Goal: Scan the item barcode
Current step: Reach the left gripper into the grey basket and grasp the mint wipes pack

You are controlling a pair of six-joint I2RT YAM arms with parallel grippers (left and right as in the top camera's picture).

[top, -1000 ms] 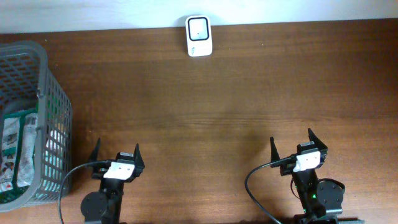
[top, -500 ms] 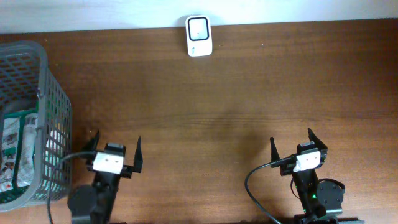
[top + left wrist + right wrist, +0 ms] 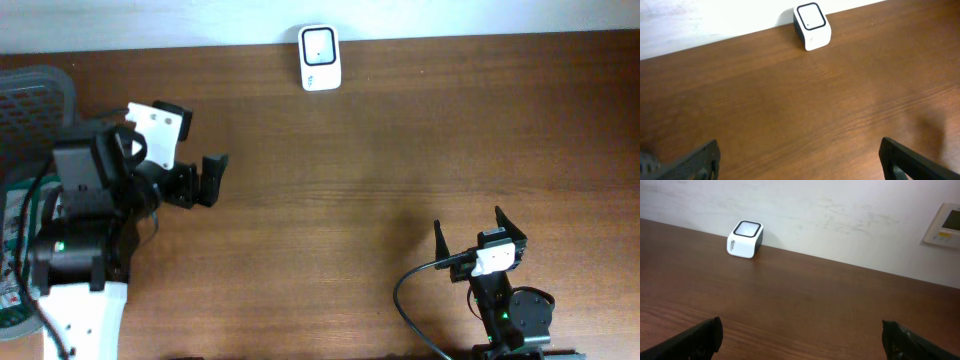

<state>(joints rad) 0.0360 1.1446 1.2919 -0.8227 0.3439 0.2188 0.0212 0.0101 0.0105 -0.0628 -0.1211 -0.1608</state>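
The grey basket (image 3: pixel 45 85) on the far left is mostly hidden under the left arm, with only a sliver of the packaged item (image 3: pixel 12 215) peeking out, too covered to read. The left gripper (image 3: pixel 190 160) is spread wide, holding nothing. The white scanner (image 3: pixel 319 58) sits at the table's (image 3: pixel 400 150) back edge. The right gripper (image 3: pixel 468 232) is wide open too, empty.

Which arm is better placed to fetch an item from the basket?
Left. The left gripper, open and empty, is raised beside the basket holding the packets; the right gripper sits far across the table.
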